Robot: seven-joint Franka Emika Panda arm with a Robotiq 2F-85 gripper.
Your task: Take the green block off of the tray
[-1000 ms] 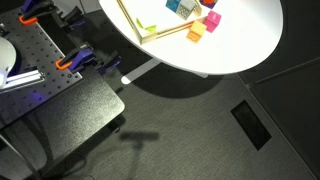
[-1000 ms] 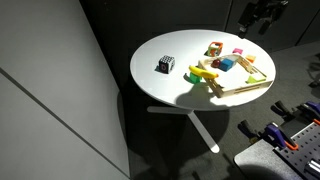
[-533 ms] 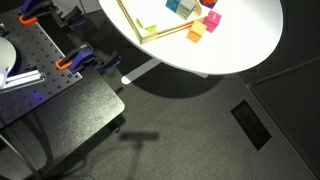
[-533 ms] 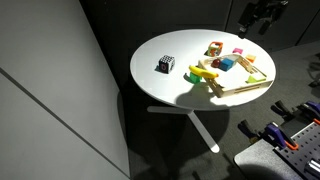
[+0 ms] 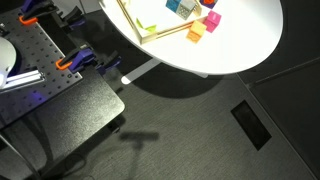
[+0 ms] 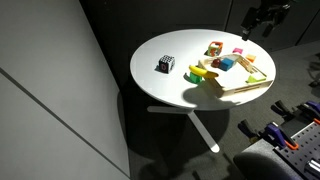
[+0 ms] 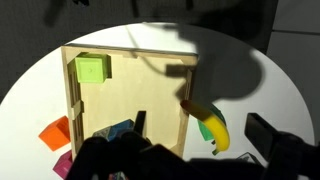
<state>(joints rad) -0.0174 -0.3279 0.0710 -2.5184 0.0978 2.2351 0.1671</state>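
Note:
The green block (image 7: 92, 69) is a lime cube lying inside the tray (image 7: 150, 95) in its far left corner in the wrist view. It also shows in an exterior view (image 5: 147, 30) at the tray's (image 5: 128, 18) near corner. My gripper (image 7: 200, 127) is open and empty. It hangs well above the table, over the tray's near edge and far from the green block. In an exterior view my gripper (image 6: 263, 14) is high above the table's far side, beyond the tray (image 6: 245, 88).
A banana (image 7: 211, 126) lies outside the tray's right rim. A teal-blue block (image 7: 118, 131) sits in the tray near my fingers. Orange (image 7: 55, 132) and pink (image 7: 62, 165) blocks lie outside the left rim. A black-and-white cube (image 6: 166, 65) stands apart on the round white table (image 6: 160, 85).
My gripper has shifted very slightly in an exterior view. The blocks, banana and tray have not moved.

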